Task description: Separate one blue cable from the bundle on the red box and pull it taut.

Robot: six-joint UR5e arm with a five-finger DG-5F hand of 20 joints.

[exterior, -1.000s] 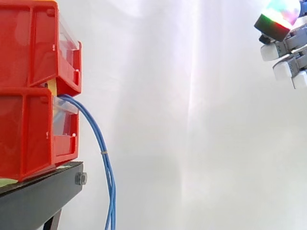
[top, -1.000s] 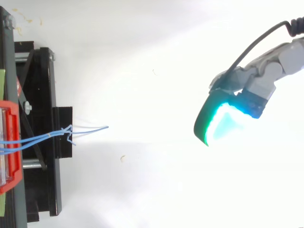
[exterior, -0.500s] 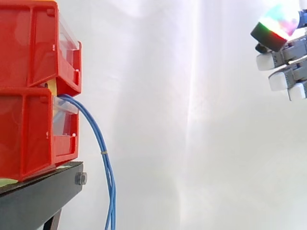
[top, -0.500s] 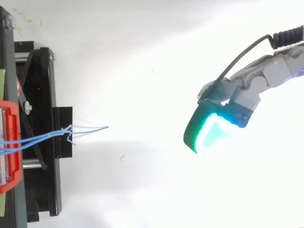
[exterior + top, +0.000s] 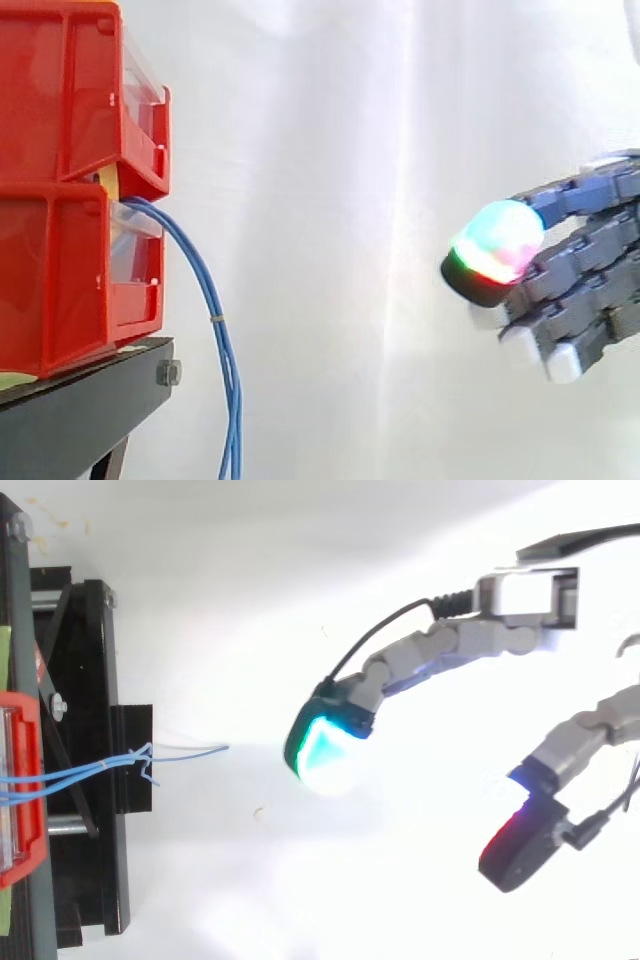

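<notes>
The blue cables [image 5: 207,292] come out of the front of the lower red bin [image 5: 60,290] as one bundle, arch over its lip and hang straight down past the edge of the black stand [image 5: 85,410], leaving the side view at the bottom; a thin pale tie [image 5: 216,318] girds them partway down; nothing touches them; in the top view the same strands [image 5: 95,770] run across the stand [image 5: 85,660], cross each other near its outer edge and fan out just beyond it; a second red bin [image 5: 60,90] sits stacked on the lower one, its front jutting out above the cables' exit; to the right of the bundle lies a broad bare stretch of white curtain [image 5: 330,200], free all the way to the hand; the hand [image 5: 580,262] comes in from the right at about the height of the lower bin, fingers reaching leftward, spread and only lightly bent, holding nothing; from the side its fingers stack closely, one glowing pad [image 5: 497,243] foremost; from above, the hand [image 5: 450,645] shows a wide gap between a finger with a cyan pad [image 5: 322,750], near the cables' ends but apart from them, and another with a red-edged pad [image 5: 520,845] set farther back
</notes>
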